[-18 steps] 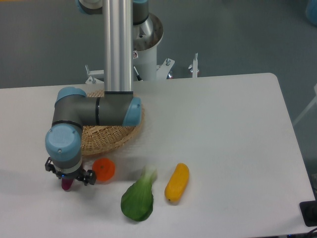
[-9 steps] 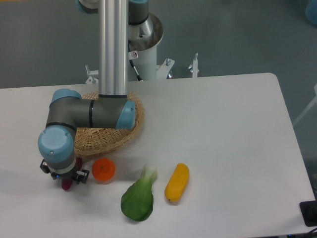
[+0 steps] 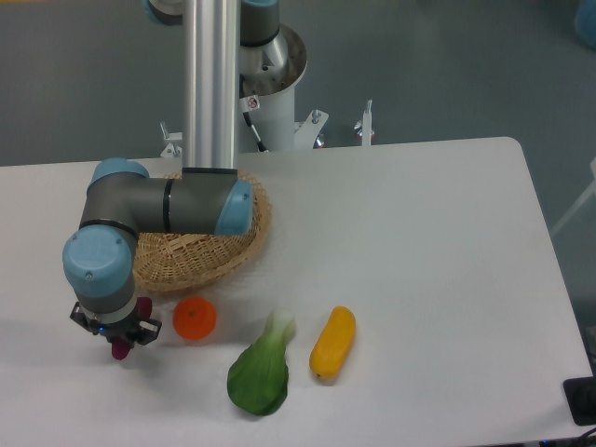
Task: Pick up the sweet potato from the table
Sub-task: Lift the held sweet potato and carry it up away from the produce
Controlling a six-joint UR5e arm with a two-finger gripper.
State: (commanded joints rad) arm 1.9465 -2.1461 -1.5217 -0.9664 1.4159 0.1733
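Large flat white table [image 3: 419, 242] carries a round woven wicker basket [image 3: 200, 261], partly under the arm. Green leafy vegetable [image 3: 259, 372], yellow-orange oblong vegetable [image 3: 333, 342] and round orange fruit [image 3: 195, 318] lie near the front edge. Black two-finger gripper [image 3: 117, 337] at front left points down, jaws closed around the small dark magenta sweet potato [image 3: 120, 349], visible just beneath.

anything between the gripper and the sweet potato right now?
Nothing visible. The gripper is directly over the sweet potato, whose purple tip shows just below the wrist. The fingers are closed around the sweet potato, so contact and grasp can be confirmed. The orange sits to the side, apart from it, on the table.
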